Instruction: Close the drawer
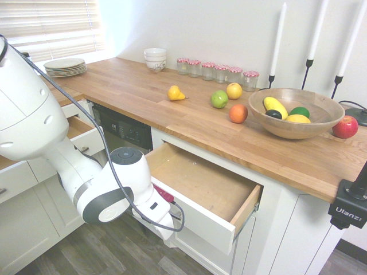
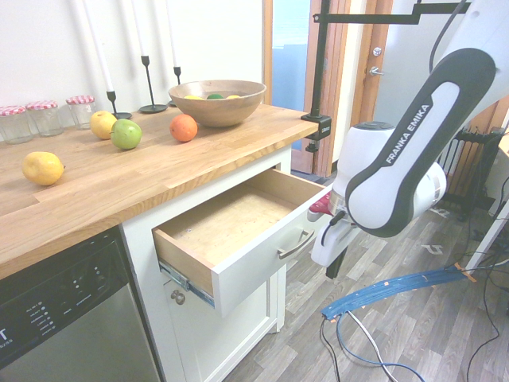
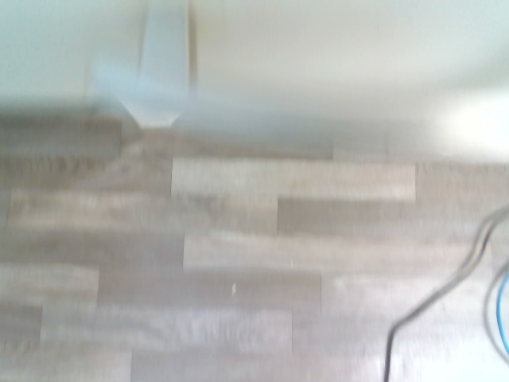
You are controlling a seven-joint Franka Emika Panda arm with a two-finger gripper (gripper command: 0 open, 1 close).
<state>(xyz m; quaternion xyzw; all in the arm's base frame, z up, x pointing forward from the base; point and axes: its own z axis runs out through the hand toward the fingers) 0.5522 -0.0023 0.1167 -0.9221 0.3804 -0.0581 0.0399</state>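
While the wide white flat-fronted drawer (image 2: 250, 270) stands pulled out under the wooden worktop (image 2: 119, 179), the white arm bends low beside its front. Its gripper (image 2: 328, 253) points at the floor; its opening cannot be told.

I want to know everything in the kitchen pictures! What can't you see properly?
- Gripper: in the first exterior view it shows low beside the drawer front; in the second exterior view it hangs beside the drawer front, too small to tell open or shut.
- Drawer handle: hidden by the arm in the first exterior view.
- Wrist view: blurred; only floorboards, a white cabinet base and cables show.
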